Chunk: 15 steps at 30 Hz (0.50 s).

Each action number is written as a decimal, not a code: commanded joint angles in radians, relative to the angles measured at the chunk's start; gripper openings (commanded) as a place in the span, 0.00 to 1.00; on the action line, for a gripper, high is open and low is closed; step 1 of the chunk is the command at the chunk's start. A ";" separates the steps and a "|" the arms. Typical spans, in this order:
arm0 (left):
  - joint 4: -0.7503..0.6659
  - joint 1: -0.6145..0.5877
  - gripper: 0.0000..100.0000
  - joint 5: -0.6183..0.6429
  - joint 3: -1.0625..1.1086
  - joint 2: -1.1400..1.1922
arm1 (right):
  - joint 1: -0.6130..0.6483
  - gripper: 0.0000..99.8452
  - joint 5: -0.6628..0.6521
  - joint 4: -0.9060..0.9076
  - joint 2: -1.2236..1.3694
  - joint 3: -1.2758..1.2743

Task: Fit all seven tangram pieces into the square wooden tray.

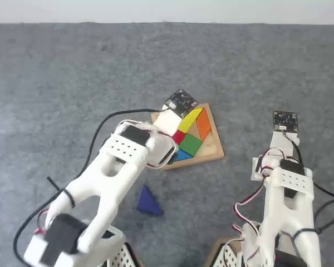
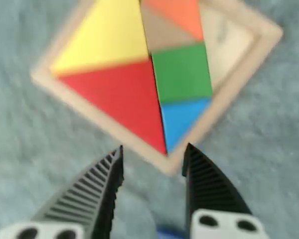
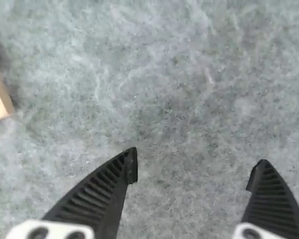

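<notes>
While left gripper (image 2: 154,148) and right gripper (image 3: 197,157) gape empty, seemingly six pieces (image 2: 124,94) in tray (image 2: 229,45), one blue triangle (image 1: 149,201) outside

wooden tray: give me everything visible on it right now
The wooden tray is light wood, square, with a raised rim, lying flat on the grey carpet. Inside lie a yellow triangle, red triangle, green square, light blue piece, orange piece and tan piece; one strip is bare. One corner points at the open left gripper.
</notes>
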State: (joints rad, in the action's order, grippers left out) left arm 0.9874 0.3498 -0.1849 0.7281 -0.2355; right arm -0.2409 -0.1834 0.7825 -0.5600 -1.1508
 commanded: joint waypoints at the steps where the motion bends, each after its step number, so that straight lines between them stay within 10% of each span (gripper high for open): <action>1: 0.253 -0.008 0.19 0.049 -0.042 -0.124 | -0.013 0.35 -0.006 -0.016 -0.036 0.006; 15: 0.362 -0.006 0.19 -0.382 0.243 -0.152 | -0.010 0.35 -0.006 -0.048 -0.036 -0.006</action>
State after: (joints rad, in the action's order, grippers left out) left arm 1.3771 0.3498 -0.4580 0.9244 -0.3491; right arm -0.2409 -0.1834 0.7534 -0.5600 -1.1630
